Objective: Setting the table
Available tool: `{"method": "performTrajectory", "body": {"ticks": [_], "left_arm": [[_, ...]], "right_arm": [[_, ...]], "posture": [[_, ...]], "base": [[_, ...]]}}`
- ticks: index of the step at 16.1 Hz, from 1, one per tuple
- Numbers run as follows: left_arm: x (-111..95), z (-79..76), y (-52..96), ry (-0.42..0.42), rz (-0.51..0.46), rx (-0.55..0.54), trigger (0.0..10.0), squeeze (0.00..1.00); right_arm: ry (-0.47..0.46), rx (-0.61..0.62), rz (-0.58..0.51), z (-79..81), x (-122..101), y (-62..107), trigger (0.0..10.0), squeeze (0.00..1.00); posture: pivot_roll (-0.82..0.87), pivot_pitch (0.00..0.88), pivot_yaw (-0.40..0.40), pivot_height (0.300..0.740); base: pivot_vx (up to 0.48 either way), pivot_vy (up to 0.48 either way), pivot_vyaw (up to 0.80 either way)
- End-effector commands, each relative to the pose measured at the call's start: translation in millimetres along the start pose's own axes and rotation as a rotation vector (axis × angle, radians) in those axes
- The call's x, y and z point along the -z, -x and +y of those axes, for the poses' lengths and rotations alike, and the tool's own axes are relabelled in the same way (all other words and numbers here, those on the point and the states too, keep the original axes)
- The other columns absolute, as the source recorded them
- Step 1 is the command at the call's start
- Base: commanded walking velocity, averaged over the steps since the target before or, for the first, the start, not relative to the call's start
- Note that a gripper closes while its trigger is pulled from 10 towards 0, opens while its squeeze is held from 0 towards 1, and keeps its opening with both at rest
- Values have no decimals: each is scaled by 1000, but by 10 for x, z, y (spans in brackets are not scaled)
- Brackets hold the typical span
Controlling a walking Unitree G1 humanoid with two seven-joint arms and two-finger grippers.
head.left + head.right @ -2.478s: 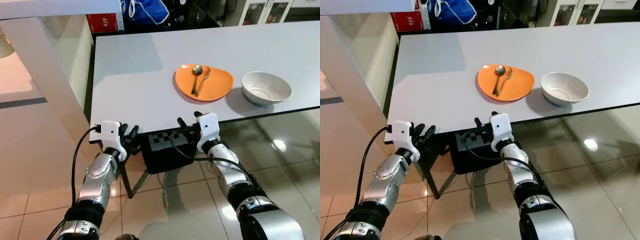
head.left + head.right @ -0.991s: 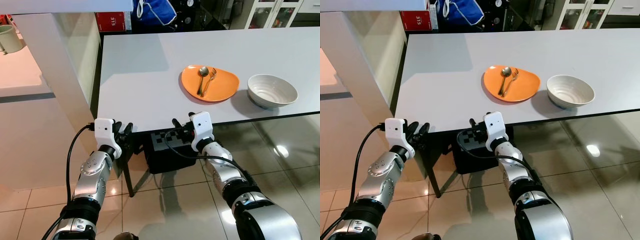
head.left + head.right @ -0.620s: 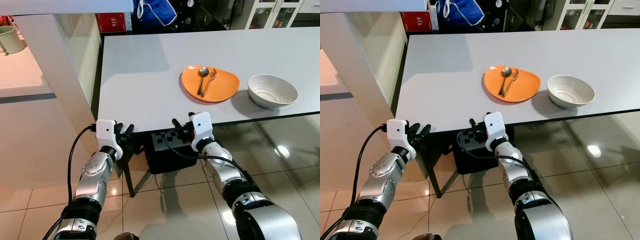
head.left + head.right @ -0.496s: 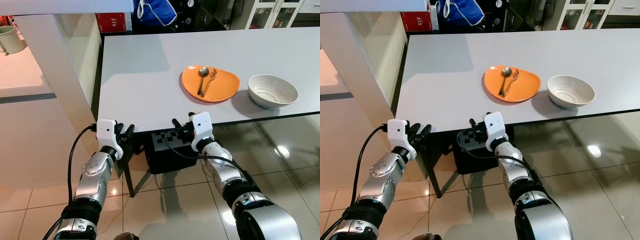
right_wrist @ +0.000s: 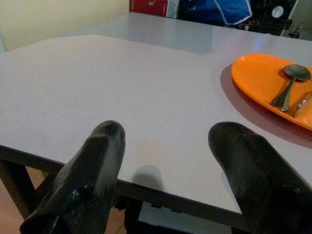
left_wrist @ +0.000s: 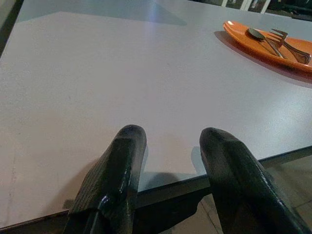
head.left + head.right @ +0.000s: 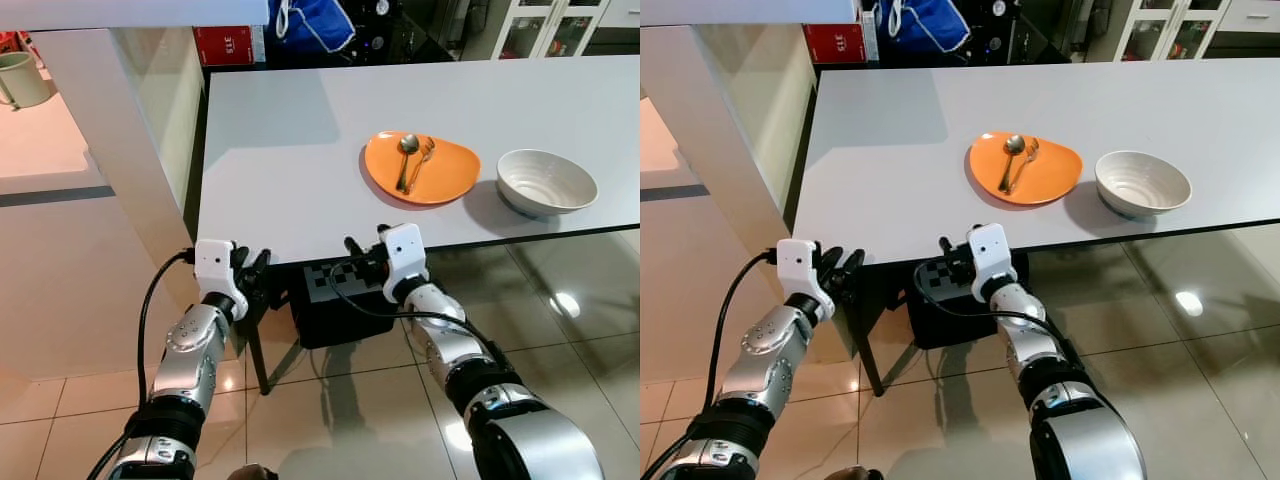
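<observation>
A long white worktop stretches ahead of the robot, and both arms are raised to its near edge. The left tool sits at the near left corner, its two black fingers apart with nothing between them, their tips level with the worktop edge. The right tool is held further along the same edge, roughly in front of the plate, and its fingers are also spread wide and empty. An orange plate lies on the worktop a little back from the near edge, well apart from both tools. On the plate rest a spoon and a fork, side by side and close together, with the spoon's bowl and the fork's tines at the far end and their handles pointing towards the robot. Just to the right of the plate, near but not touching it, stands a white bowl close to the worktop's front edge. Under the worktop, between the two arms, sits a black box with a chequered top. Beyond the far end of the worktop are a red box and a blue bag. A pale green mug stands on a side counter at the far left. The floor is glossy beige tile.
</observation>
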State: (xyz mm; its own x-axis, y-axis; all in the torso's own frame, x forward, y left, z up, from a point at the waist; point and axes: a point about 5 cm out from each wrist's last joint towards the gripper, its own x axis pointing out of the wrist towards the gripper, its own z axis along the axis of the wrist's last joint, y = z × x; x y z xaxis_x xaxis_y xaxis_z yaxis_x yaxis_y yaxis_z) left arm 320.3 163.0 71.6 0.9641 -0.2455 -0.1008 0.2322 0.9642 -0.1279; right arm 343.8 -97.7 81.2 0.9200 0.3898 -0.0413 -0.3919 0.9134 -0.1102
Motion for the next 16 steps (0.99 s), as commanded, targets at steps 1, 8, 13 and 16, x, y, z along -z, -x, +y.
{"method": "performTrajectory", "body": {"ticks": [1, 8, 13, 16], "left_arm": [[-29, -29, -20, -6, 0, 17, 10000, 0], [-21, -68, -25, -11, 5, 42, 10000, 0], [-31, -74, -25, -15, 2, 50, 10000, 0], [-58, -68, -35, -36, -6, 51, 10000, 0]], "right_arm": [[-5, 18, -1, -38, 8, 15, 10000, 0], [-1, 25, 16, -60, 58, 52, 10000, 0], [-2, 34, 17, -95, 86, 89, 10000, 0], [-1, 41, 18, -124, 109, 119, 10000, 0]], "posture": [[62, 15, 31, 740], [51, 29, 37, 740], [42, 37, 44, 740], [39, 40, 48, 740]], "base": [[0, 480, 0], [0, 480, 0], [0, 480, 0], [0, 480, 0]]}}
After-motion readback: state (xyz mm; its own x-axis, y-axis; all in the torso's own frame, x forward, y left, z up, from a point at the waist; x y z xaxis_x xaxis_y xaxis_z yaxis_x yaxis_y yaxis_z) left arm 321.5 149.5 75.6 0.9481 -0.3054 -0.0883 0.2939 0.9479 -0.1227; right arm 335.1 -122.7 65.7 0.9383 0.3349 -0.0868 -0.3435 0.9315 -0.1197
